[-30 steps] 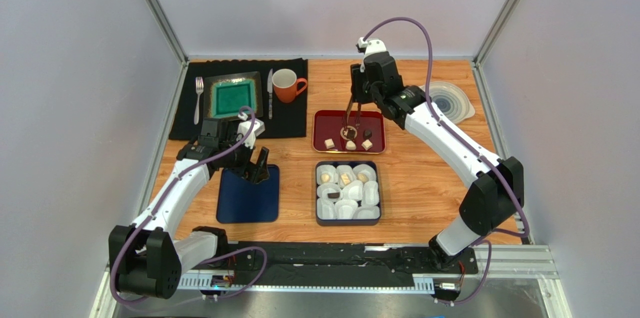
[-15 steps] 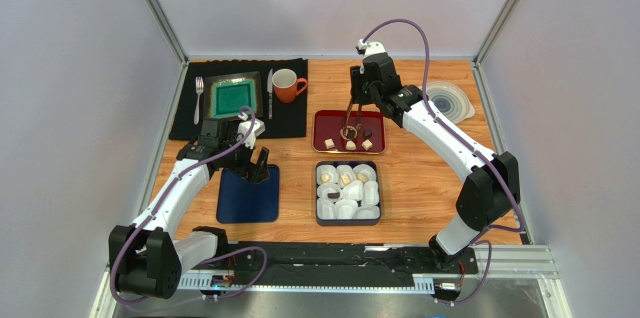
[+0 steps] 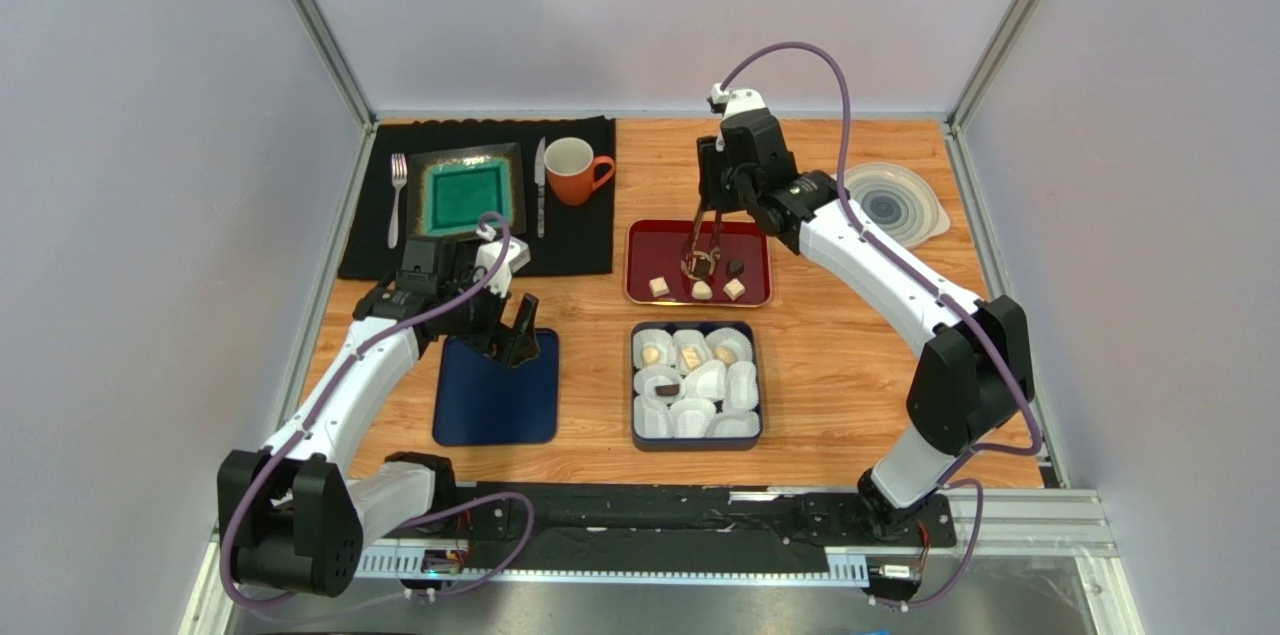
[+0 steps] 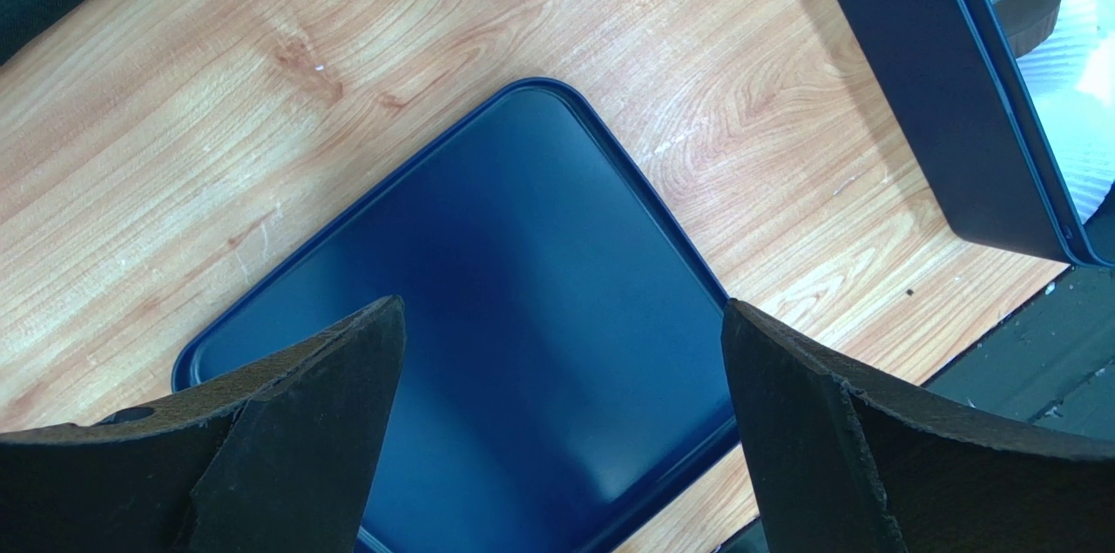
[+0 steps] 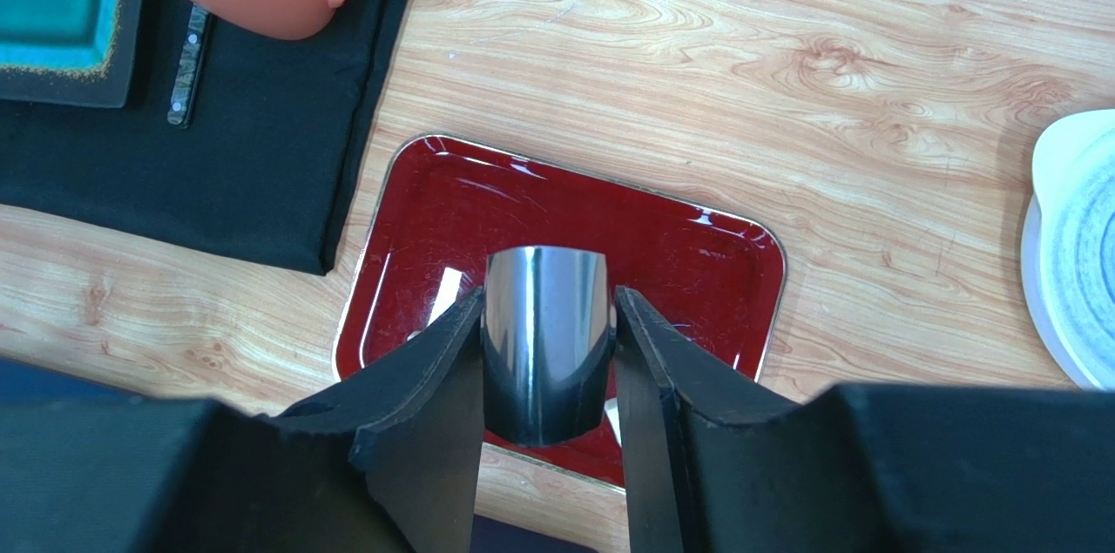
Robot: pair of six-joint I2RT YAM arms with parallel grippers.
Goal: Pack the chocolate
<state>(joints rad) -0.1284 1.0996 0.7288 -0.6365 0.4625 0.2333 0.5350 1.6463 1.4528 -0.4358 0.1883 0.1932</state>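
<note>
Three cream-white chocolates (image 3: 658, 284) and two dark ones (image 3: 735, 269) lie in the red tray (image 3: 643, 238). My right gripper (image 3: 706, 203) is above the tray, shut on shiny metal tongs (image 5: 547, 344) that hang down with their tips (image 3: 699, 263) among the sweets. The dark box (image 3: 642, 433) of white paper cups holds cream pieces (image 3: 691, 358) and one dark piece (image 3: 666, 389). My left gripper (image 3: 519, 335) is open and empty above the blue lid (image 3: 489, 403). In the left wrist view, it (image 4: 556, 318) hangs over the lid (image 4: 524, 305), and one dark chocolate (image 4: 1027, 20) shows in the box (image 4: 942, 83).
A black mat (image 3: 376, 253) at the back left carries a teal plate (image 3: 469, 193), fork (image 3: 397, 193), knife (image 3: 540, 185) and orange mug (image 3: 571, 170). A clear round lid (image 3: 899, 200) lies at the back right. Grey walls close in both sides.
My right arm's wrist has come down slightly while the tongs stay over the red tray. The left arm has not moved.
</note>
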